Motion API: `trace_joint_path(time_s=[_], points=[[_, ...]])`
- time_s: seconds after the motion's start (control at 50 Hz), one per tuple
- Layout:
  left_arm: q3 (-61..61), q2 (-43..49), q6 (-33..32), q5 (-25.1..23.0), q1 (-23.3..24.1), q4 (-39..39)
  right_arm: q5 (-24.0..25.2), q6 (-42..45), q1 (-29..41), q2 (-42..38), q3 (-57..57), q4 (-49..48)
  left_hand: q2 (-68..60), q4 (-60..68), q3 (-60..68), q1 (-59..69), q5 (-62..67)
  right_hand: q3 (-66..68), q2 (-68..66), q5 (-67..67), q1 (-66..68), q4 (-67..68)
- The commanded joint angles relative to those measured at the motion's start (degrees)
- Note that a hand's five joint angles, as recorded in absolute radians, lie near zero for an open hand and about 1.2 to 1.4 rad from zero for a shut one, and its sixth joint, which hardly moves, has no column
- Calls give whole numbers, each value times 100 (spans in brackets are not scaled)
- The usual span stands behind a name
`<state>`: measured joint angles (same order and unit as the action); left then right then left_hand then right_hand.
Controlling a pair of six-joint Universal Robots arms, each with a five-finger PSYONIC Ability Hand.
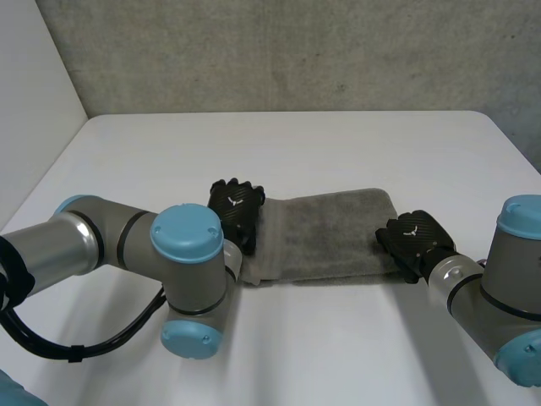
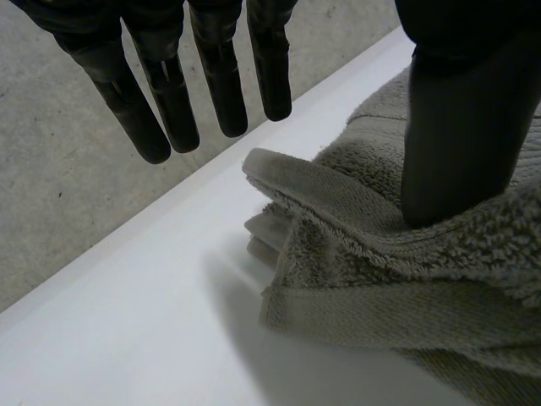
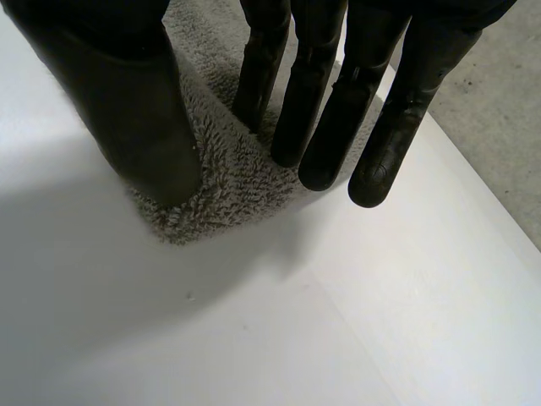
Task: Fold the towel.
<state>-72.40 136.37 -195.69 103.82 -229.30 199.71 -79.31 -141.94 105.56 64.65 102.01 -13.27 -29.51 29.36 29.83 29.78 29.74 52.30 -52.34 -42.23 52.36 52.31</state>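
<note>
The grey towel [image 1: 330, 237] lies folded into a strip across the middle of the white table [image 1: 338, 144]. My left hand [image 1: 235, 207] rests at its left end. In the left wrist view its fingers [image 2: 173, 106] point straight out above the bare table, and only the thumb [image 2: 456, 144] presses on the bunched towel end [image 2: 380, 271]. My right hand [image 1: 414, 239] is at the towel's right end, by the near corner. There the thumb [image 3: 139, 127] and the nearly straight fingers [image 3: 292, 118] pinch the towel corner [image 3: 220, 186] between them.
The table's far edge [image 1: 287, 114] meets a grey wall. My left arm [image 1: 182, 271] lies over the table's near left, and the right arm [image 1: 499, 288] stands at the near right.
</note>
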Motion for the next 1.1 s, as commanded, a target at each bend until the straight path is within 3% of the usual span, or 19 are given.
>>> trace_joint_path(time_s=[0.02, 0.26, 0.42, 0.52, 0.68, 0.8, 0.82, 0.84, 0.86, 0.88, 0.9, 0.96, 1.0, 1.02, 1.1], points=[[-143, -84, 4, -3, 8, -11, 39, 8, 9, -66, -14, -88, 482, -468, -514, -510, -1505, 2495, -2491, -2502, 2489, 2494], [-301, -805, 329, -20, -71, -64, -40, 966, 88, 347, -146, -71, 1240, -1225, -1272, -1267, -2263, 2770, -2766, -2777, 2764, 2769], [-662, -1657, 426, -38, -388, -231, 135, 1740, 870, 575, -814, -185, 1593, -1578, -1625, -1620, -2616, 2770, -2766, -2777, 2764, 2769], [-986, -2236, 452, -38, -957, -248, 617, 2301, 2018, -125, -1603, -352, 1627, -1612, -1659, -1654, -2649, 2770, -2766, -2777, 2764, 2769], [-1373, -2501, 689, -55, -1530, -257, 1488, 2443, 2785, -1356, -2123, -273, 1627, -1612, -1659, -1654, -2649, 2770, -2766, -2777, 2764, 2769], [-1532, -2492, 813, -178, -1565, -248, 1348, 2355, 2830, -1560, -2264, -299, 1610, -1595, -1642, -1637, -2633, 2770, -2766, -2777, 2764, 2769], [-1558, -2483, 821, -222, -1574, -248, 1192, 2277, 2804, -1508, -2264, -290, 1593, -1578, -1625, -1621, -2616, 2626, -2622, -2633, 2620, 2625], [-1567, -2483, 821, -283, -1574, -248, 999, 2146, 2777, -1395, -2230, -282, 1593, -1578, -1625, -1620, -2616, 94, -90, -100, 87, 93], [-1567, -2483, 821, -284, -1574, -248, 997, 2144, 2777, -1393, -2229, -281, 1593, -1578, -1625, -1620, -2616, 68, -64, -75, 62, 67], [-1567, -2475, 830, -319, -1557, -240, 840, 1970, 2734, -1193, -2151, -281, 1576, -1562, -1608, -1604, -2599, -1814, 1818, 1807, -1820, -1815], [-1550, -2475, 839, -354, -1530, -222, 725, 1725, 2716, -922, -2063, -281, 1576, -1561, -1608, -1604, -2599, -2732, 2736, 2725, -2738, -2733], [-1523, -2448, 857, -389, -1504, -196, 689, 1397, 2707, -655, -1939, -281, 1576, -1561, -1608, -1604, -2599, -3363, 3367, 3357, -3370, -3364], [-1453, -2431, 988, -450, -1451, -169, 619, 558, 2594, -200, -1703, -316, 1559, -1545, -1592, -1587, -2582, -4034, 4038, 4027, -4040, -4034], [-1453, -2431, 988, -451, -1451, -169, 619, 553, 2593, -198, -1702, -317, 1559, -1545, -1591, -1587, -2582, -4036, 4040, 4030, -4043, -4037], [-1225, -2378, 1479, -495, -1250, -152, 531, -892, 1909, 231, -1457, -212, 1542, -1528, -1575, -1570, -2565, -4230, 4234, 4223, -4236, -4231]])
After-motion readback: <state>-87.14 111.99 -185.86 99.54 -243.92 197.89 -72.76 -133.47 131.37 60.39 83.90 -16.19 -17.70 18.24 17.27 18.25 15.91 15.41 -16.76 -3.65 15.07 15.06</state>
